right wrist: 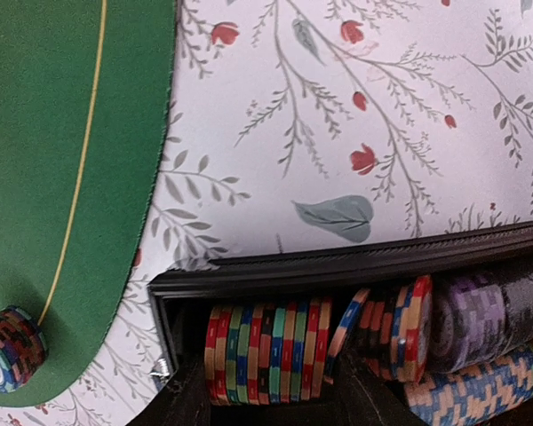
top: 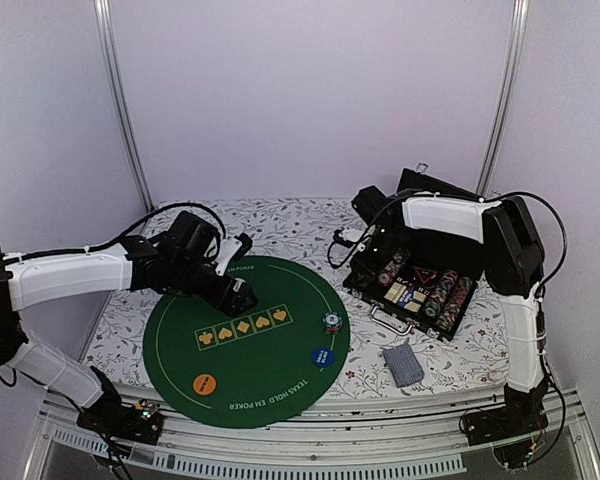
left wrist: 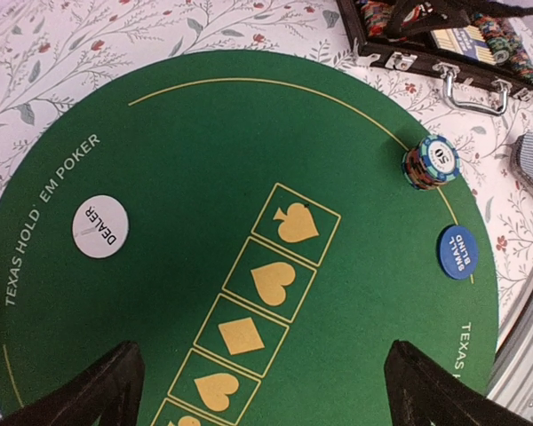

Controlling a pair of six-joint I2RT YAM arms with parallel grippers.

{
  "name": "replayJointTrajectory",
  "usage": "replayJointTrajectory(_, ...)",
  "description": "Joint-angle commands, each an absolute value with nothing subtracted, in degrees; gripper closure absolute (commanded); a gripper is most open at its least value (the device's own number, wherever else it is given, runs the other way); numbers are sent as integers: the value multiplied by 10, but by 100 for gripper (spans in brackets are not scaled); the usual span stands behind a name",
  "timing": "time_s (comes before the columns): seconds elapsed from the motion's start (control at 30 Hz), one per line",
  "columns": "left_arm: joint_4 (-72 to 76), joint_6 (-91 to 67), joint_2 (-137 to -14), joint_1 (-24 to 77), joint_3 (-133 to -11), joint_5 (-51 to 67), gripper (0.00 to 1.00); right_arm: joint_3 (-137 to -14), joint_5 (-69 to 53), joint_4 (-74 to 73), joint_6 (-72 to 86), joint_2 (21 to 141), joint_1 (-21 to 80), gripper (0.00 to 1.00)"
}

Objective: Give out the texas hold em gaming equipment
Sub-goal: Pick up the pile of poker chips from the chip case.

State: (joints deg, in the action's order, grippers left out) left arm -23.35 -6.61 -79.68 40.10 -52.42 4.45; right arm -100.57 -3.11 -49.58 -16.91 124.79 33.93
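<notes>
Felt, round and green with yellow card suits printed across it, forms a poker mat [top: 245,345] on a flowered white tablecloth [top: 300,215] in the top view. The left gripper [top: 238,293] hangs over the mat's upper left part. The right gripper [top: 368,255] reaches to the left end of an open black carrying case [top: 460,258], which stands on the cloth right of the mat. On the mat's right side stands a short stack of striped poker chips [top: 331,322], with a round blue button [top: 322,356] just nearer and a round orange button [top: 206,382] at the near left. A small pile of blue-grey patterned playing cards [top: 403,363] lies on the cloth near the case.

In the left wrist view, two dark fingers [left wrist: 89,390] are spread wide above the suit row, nothing between them. A round white dealer button [left wrist: 99,227] lies on the felt.

In the right wrist view, dark fingertips [right wrist: 182,404] flank a row of striped chips [right wrist: 266,351] lying on edge inside the case. Whether they press on it cannot be told.
</notes>
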Motion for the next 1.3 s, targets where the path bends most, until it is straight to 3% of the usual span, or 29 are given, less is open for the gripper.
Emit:
replayJointTrajectory(0.0,-231,-62,-783,392,-517,40,3,-1027,-1,-482,-163,1282,309,53)
replayJointTrajectory(0.6,-229,-59,-787,392,-520,40,3,-995,-88,-470,-177,1296,319,49)
replayJointTrajectory(0.93,-223,-53,-764,392,-517,20,3,-1059,-44,-510,-130,1262,319,96)
replayJointTrajectory(1.1,-175,-39,-693,396,-508,0,5,-1115,-110,-542,-79,1192,311,97)
replayJointTrajectory(1.27,-93,25,-589,438,-481,-26,8,-1089,-362,-494,-5,1111,311,98)
